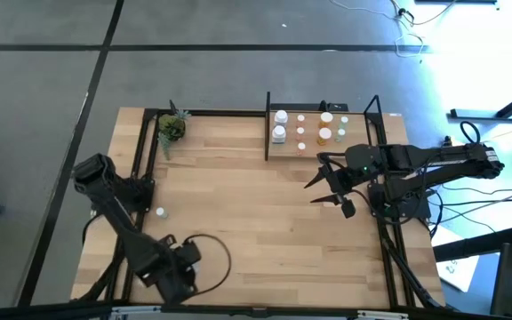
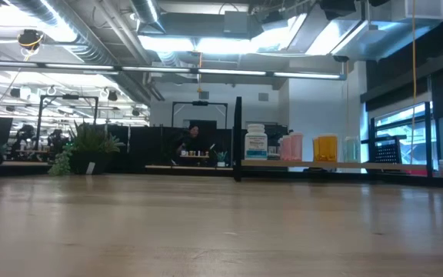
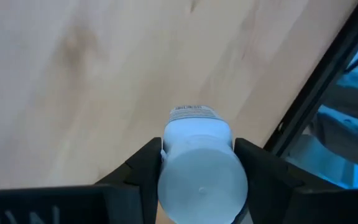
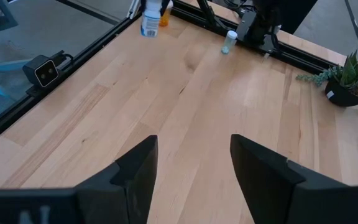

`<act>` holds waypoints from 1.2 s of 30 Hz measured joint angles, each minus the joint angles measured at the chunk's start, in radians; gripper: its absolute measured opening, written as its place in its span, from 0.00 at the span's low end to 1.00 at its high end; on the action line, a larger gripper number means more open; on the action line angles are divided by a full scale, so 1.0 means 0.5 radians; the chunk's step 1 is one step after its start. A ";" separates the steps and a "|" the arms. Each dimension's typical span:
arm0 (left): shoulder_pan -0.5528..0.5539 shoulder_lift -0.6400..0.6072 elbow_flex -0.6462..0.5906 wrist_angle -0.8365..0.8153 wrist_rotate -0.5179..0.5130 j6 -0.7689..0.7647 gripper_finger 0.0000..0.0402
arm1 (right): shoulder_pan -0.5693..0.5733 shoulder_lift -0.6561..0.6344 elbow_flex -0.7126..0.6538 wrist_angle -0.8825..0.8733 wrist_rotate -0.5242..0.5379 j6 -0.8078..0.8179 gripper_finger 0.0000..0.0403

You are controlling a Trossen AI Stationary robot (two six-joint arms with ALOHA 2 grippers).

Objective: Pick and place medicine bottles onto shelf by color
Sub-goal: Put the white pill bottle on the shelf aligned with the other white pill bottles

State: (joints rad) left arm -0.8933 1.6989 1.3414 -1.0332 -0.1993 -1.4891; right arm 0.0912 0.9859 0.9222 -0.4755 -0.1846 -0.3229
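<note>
Now white bottle [image 3: 199, 163] clamped between left gripper [image 3: 199, 180] jaws

Bottles [image 1: 302, 131] stand on the shelf [image 1: 314, 148] at the table's [image 1: 256, 231] far edge, a plant [image 1: 172, 128] to their left.

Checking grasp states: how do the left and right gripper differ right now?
The left gripper is shut on a white medicine bottle; the right gripper is open and empty. The left sits at the table's near left corner; the right hangs in front of the shelf. Both have dark fingers.
</note>
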 joint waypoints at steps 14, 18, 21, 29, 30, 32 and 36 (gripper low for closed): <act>0.777 0.000 0.399 -0.068 0.049 0.972 0.41 | 0.000 0.000 0.000 0.000 0.000 0.000 0.51; 1.047 0.000 0.437 -0.021 0.144 1.220 0.41 | 0.000 0.000 0.000 0.000 0.000 0.000 0.51; 1.232 0.000 0.438 -0.014 0.190 1.370 0.41 | 0.000 0.000 0.000 0.000 0.000 0.000 0.51; 1.539 0.071 0.438 0.021 0.337 1.541 0.41 | 0.000 0.000 -0.001 0.000 0.000 0.000 0.51; 1.562 0.092 0.442 0.062 0.344 1.569 0.41 | 0.000 0.000 -0.001 0.000 0.000 0.000 0.51; 1.591 0.128 0.435 0.053 0.348 1.626 0.41 | 0.000 0.001 -0.001 0.003 0.000 0.000 0.51; 1.641 0.216 0.438 0.137 0.382 1.644 0.41 | 0.000 0.002 -0.001 0.004 0.000 0.000 0.51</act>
State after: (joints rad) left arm -0.0729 1.8068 1.5604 -0.9646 -0.0083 -0.6670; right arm 0.0913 0.9870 0.9218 -0.4736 -0.1848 -0.3229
